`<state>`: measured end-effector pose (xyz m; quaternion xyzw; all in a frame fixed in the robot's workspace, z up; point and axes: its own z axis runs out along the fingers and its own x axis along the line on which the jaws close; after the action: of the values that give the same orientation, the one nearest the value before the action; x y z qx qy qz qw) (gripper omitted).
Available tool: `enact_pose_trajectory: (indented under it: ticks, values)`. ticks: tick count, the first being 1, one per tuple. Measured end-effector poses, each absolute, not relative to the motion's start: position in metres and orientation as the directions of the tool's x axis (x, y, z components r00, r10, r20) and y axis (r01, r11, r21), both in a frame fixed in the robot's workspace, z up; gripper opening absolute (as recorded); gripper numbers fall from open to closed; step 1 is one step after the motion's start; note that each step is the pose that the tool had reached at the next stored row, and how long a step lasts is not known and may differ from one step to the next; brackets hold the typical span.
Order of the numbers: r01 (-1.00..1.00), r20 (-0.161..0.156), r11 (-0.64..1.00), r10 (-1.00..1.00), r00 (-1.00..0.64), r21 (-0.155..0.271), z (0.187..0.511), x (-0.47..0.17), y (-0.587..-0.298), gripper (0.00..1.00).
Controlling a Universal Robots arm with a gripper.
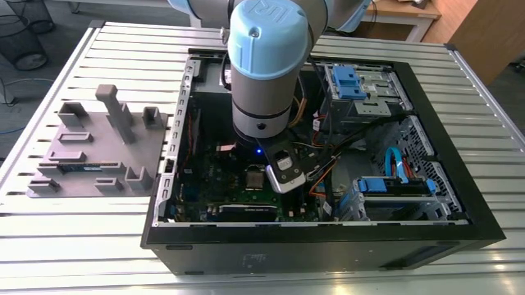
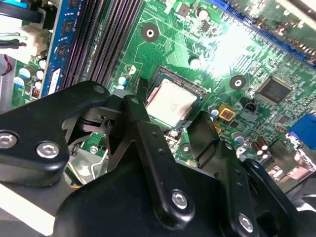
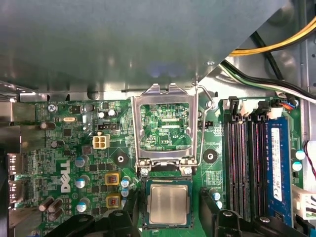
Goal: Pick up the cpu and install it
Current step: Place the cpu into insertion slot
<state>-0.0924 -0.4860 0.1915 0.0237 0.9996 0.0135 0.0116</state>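
Observation:
The cpu (image 3: pixel 168 205) (image 2: pixel 170 102), a small square chip with a silver top, lies flat in the black socket on the green motherboard (image 3: pixel 74 148). The hinged silver socket frame (image 3: pixel 165 126) stands flipped open beside it, with its wire lever (image 3: pixel 203 128) raised. My gripper (image 2: pixel 168 116) (image 3: pixel 170 219) hangs just above the chip and is open. One black finger (image 2: pixel 132 106) is on one side of the cpu and the other finger (image 2: pixel 203 126) is on the opposite side, neither touching it. In the exterior view the arm (image 1: pixel 260 74) reaches down into the open computer case over the cpu (image 1: pixel 256 179).
The black case walls (image 1: pixel 443 141) ring the motherboard. Memory slots (image 3: pixel 247 158) and a blue stick (image 3: pixel 276 163) lie close beside the socket. Cables (image 3: pixel 266 64) cross one corner. A grey tray (image 1: pixel 94 153) holding a green memory stick (image 1: pixel 82 166) stands at the exterior view's left on the slatted table.

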Motion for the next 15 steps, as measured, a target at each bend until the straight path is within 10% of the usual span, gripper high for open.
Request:
enact_pose_trajectory:
  ticks: [11, 15]
  values:
    - [0.044, -0.023, 0.999, 0.045, -0.999, 0.026, 0.1911, -0.0925, -0.486, 0.58]
    - [0.044, -0.022, 0.999, 0.045, -0.999, 0.026, 0.1912, -0.0925, -0.486, 0.42]
